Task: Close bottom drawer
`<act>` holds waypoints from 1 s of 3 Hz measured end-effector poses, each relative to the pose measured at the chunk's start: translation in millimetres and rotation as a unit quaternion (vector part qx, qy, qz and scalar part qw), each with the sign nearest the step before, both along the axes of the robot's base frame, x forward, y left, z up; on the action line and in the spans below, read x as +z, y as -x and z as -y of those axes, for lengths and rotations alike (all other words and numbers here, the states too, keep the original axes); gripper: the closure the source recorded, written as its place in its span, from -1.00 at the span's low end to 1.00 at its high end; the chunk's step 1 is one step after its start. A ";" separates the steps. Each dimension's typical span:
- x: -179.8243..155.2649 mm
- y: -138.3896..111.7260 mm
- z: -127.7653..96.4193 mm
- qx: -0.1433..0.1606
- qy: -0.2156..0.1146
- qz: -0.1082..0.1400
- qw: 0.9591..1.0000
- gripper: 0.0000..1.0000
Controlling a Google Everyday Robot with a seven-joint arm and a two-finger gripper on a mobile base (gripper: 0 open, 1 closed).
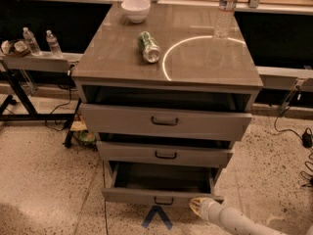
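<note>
The bottom drawer [146, 196] of the grey wood-grain cabinet [166, 82] stands pulled out the farthest, its narrow front low near the floor with a small dark bar handle [163, 200]. Its deep grey box is open and looks empty. My gripper [196, 205] is at the end of the white arm that comes in from the lower right. It sits right at the drawer front's right end, next to the handle. The two wider drawers above also stand partly open.
On the cabinet top lie a green can [148, 46] on its side, a white bowl [135, 10] and a clear water bottle [226, 9]. A side shelf [34, 61] at left holds two small bottles. A blue marker [157, 217] lies on the speckled floor before the drawer.
</note>
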State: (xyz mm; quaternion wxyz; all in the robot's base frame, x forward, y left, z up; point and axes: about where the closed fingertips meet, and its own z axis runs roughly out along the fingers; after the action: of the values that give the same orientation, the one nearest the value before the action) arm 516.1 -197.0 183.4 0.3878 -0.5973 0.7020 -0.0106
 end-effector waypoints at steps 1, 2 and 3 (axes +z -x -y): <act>-2.8 -13.7 -11.5 0.007 0.000 0.014 1.000 1.00; 3.7 -39.3 -27.2 0.015 -0.006 0.042 0.999 1.00; 14.0 -62.9 -42.3 0.022 -0.012 0.069 0.997 1.00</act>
State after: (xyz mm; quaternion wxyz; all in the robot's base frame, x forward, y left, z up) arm 579.0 -154.7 197.4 0.4425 -0.6054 0.6607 -0.0346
